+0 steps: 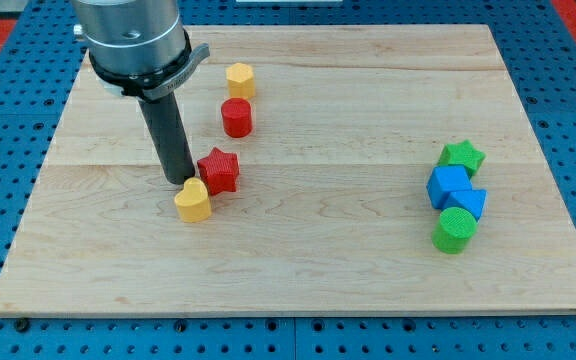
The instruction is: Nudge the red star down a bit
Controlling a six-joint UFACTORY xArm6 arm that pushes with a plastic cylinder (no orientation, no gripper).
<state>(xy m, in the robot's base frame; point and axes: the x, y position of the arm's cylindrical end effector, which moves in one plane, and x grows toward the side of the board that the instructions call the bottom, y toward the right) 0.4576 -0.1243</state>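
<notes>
The red star (219,169) lies on the wooden board (298,250), left of the middle. My tip (179,180) rests on the board just to the star's left, close to or touching it, and right above a yellow heart-shaped block (193,200). The yellow block touches the star's lower left. A red cylinder (236,117) stands above the star, and a yellow hexagonal block (240,79) stands above that.
On the view's right a cluster holds a green star (462,156), two blue blocks (450,184) (469,202) and a green cylinder (455,230). The board sits on a blue perforated table (8,120).
</notes>
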